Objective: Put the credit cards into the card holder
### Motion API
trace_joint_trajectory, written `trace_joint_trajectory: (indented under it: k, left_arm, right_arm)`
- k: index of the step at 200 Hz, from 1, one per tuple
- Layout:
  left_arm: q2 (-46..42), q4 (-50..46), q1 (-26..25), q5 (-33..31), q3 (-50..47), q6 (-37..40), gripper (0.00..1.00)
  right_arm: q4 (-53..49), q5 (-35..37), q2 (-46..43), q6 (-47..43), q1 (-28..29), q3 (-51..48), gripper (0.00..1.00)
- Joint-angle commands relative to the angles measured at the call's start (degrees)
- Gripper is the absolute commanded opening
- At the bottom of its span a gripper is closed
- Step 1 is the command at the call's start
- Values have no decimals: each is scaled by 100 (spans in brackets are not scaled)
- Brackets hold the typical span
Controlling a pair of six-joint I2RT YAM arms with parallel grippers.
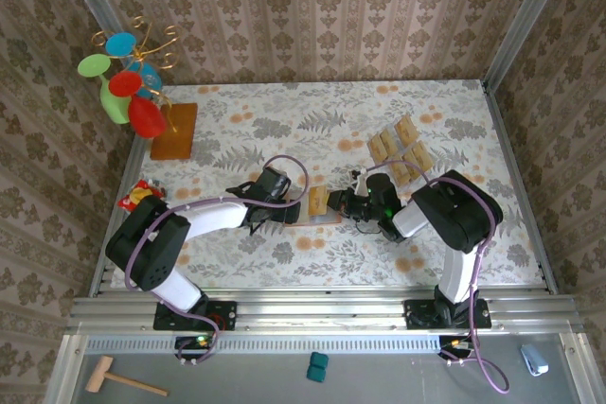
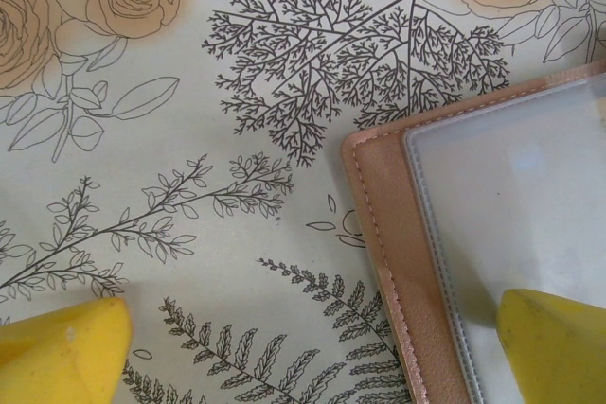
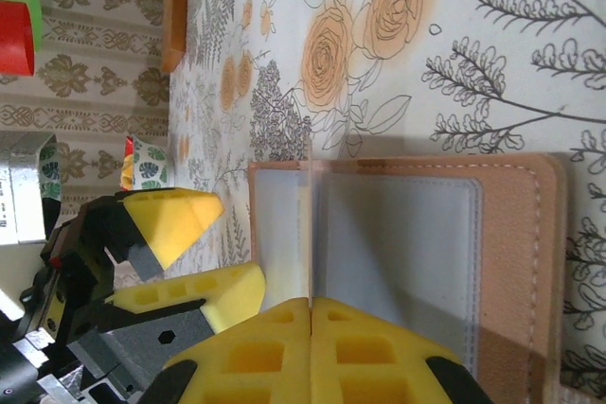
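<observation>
**While the right gripper [image 3: 311,307] pinched a credit card [image 3: 310,224], the left gripper [image 2: 308,352] stood spread at the card holder [image 2: 379,262]**

When the scene was examined, the right gripper had its yellow fingers pressed together on one credit card. The right wrist view presented that card edge-on, as a thin line rising from the fingertips. From above, the same card [image 1: 318,201] appeared as a tan rectangle just beyond that gripper [image 1: 347,203], over the card holder [image 1: 315,220]. The holder [image 3: 516,253] lay flat on the floral tablecloth [image 1: 284,120] near the table's middle, its clear window pocket [image 3: 398,253] facing up.

The left gripper was spread wide — one fingertip over bare cloth, the other over the holder's window, with the stitched edge between them. Whether that fingertip touched the window could not be determined.

The other credit cards [image 1: 401,150] lay grouped on the cloth toward the far right — well apart from the holder.
</observation>
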Motion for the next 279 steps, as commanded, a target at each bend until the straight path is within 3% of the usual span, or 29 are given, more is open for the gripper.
trace_joint_trajectory:
  k: [1,279]
  left_arm:
    - [-72,-304,-28,-133,-147,-35,100]
    - [-109,-295,-27,-135,-181,-56,100]
  right_arm:
    - [255,-108,168,4,-11,-106,0]
    - [616,-368,656,-251,51,-274,0]
